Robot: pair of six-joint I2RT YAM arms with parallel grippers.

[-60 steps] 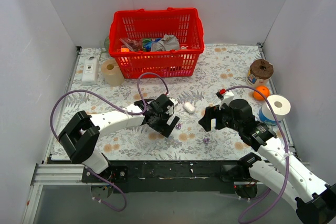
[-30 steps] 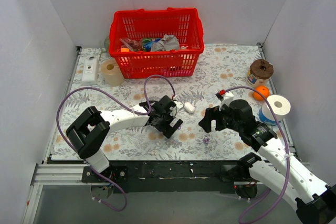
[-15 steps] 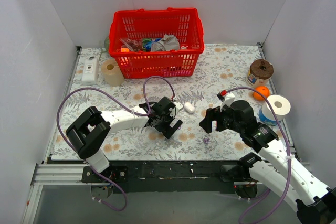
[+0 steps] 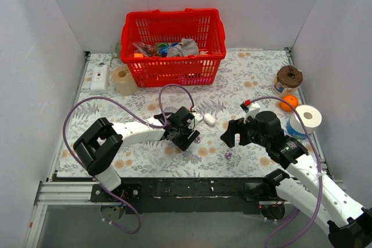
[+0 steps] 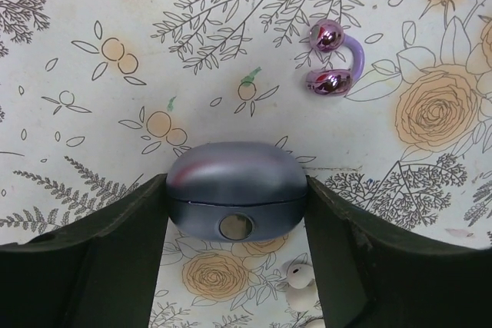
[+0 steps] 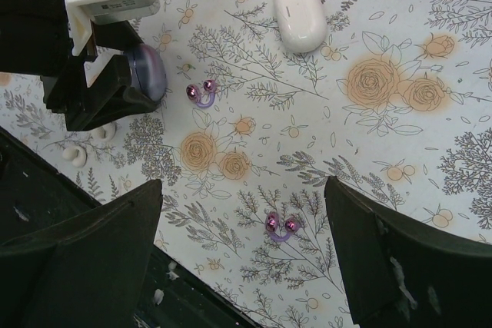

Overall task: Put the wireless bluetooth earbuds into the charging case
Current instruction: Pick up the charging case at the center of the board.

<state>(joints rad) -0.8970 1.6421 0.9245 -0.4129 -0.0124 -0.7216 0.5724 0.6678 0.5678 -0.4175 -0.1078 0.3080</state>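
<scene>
The left pincer (image 5: 237,190) is pinching the closed charging case (image 5: 234,178) at lower centre, its long axis running left-right, button (image 5: 235,226) facing the camera. One earbud (image 5: 336,67) is lying upper right on the tabletop (image 5: 92,120), a second earbud (image 6: 281,226) below the spread right pincer (image 6: 242,190). The red basket (image 4: 173,71) is holding clutter (image 4: 185,47).

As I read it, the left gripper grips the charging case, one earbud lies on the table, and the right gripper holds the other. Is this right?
Only the last part is wrong: the right gripper is open and empty, and the other earbud also lies on the table, as the right wrist view shows. The left gripper does grip the charging case.
</scene>
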